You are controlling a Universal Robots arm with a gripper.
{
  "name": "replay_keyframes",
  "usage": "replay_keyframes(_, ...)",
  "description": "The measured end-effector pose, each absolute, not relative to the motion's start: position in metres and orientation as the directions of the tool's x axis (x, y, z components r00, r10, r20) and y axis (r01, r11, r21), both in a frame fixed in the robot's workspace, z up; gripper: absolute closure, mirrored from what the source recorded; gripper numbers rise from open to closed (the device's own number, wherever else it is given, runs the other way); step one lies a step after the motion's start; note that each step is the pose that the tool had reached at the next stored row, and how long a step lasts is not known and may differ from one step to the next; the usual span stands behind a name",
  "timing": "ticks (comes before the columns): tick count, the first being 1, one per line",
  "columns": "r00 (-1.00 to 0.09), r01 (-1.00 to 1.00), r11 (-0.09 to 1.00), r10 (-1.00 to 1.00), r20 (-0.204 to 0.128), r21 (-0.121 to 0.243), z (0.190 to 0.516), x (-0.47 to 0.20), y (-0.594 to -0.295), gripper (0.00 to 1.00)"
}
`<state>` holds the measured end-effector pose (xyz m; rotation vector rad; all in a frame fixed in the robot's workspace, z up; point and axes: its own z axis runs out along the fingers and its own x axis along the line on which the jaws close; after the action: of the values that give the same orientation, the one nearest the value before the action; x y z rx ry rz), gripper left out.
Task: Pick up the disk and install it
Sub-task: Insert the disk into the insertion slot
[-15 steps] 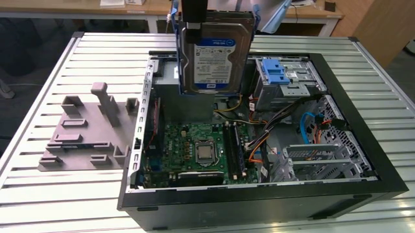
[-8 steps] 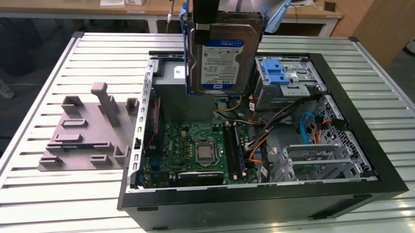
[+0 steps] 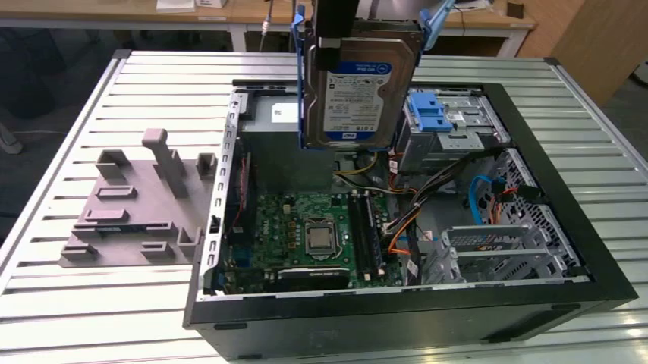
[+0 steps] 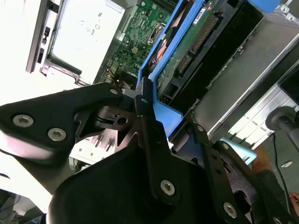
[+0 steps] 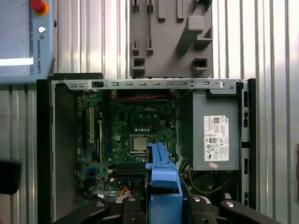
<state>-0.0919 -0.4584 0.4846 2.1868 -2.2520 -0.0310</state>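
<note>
The disk (image 3: 363, 87) is a silver hard drive with a white-and-blue label and blue carrier rails. It hangs upright, label toward the exterior camera, above the back of the open computer case (image 3: 405, 307). My gripper (image 3: 330, 53) comes down from above and is shut on the disk's upper edge. In the second wrist view the black fingers (image 4: 148, 122) clamp the blue rail, with the disk's (image 4: 187, 44) circuit board beyond. The first wrist view looks straight down on the blue carrier (image 5: 163, 175), which sits over the case interior.
Inside the case are a green motherboard (image 3: 309, 227), a grey power supply box (image 5: 216, 130) and a metal drive cage with a blue clip (image 3: 444, 114). A grey fixture plate (image 3: 136, 201) lies on the slatted table at the exterior view's left. A teach pendant (image 5: 23, 37) rests nearby.
</note>
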Motion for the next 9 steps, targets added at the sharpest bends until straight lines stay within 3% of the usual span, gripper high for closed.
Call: replay_keyframes(9, -0.029, -0.999, 0.029, -0.999, -0.012, 0.016, 0.4843, -0.0858, -0.4623, 0.64)
